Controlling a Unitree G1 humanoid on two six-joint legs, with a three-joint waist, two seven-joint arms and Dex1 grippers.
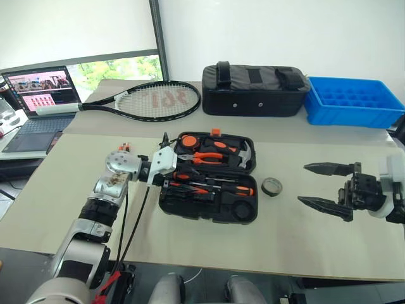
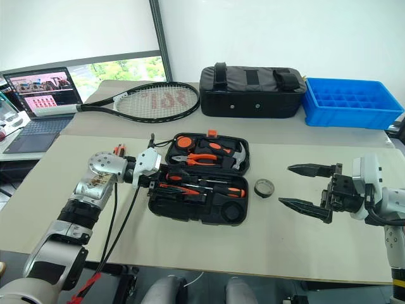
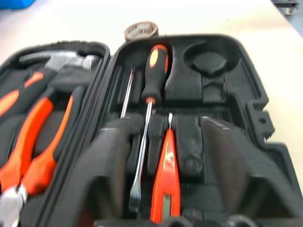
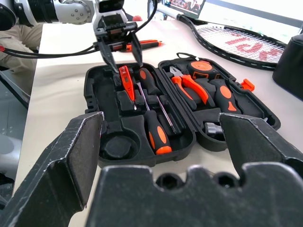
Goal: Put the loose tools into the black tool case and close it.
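Tool case (image 1: pixel 209 215) lies open in the middle of the table (image 1: pixel 304 240), its lid half on the far side and its tray half on the near side. Screwdrivers (image 3: pixel 152 85) with black-and-orange handles lie side by side in the tray's recesses, and the small orange tester screwdriver (image 3: pixel 165 179) rests beside them. Pliers (image 1: pixel 205 158) and a hammer (image 1: pixel 243 155) sit in the lid half. The round recess (image 4: pixel 116 146) at the tray's right end holds nothing. The small black tape roll (image 1: pixel 272 187) stands on the table just right of the case, apart from it. On the table to the left of the case lies one more black-and-orange tool (image 4: pixel 142 45), which I cannot identify.

My left gripper (image 4: pixel 122 54) hangs over the tray's left end, just above the tester, its fingers parted and nothing between them. My right gripper (image 1: pixel 316 183) hovers well to the right of the case, fingers spread wide and empty, pointing left toward the tape roll.

Along the far edge lie a tennis racket (image 1: pixel 152 101), a black fabric bag (image 1: pixel 253 88) and a blue plastic tray (image 1: pixel 354 101). A laptop (image 1: pixel 41 95) stands at far left.
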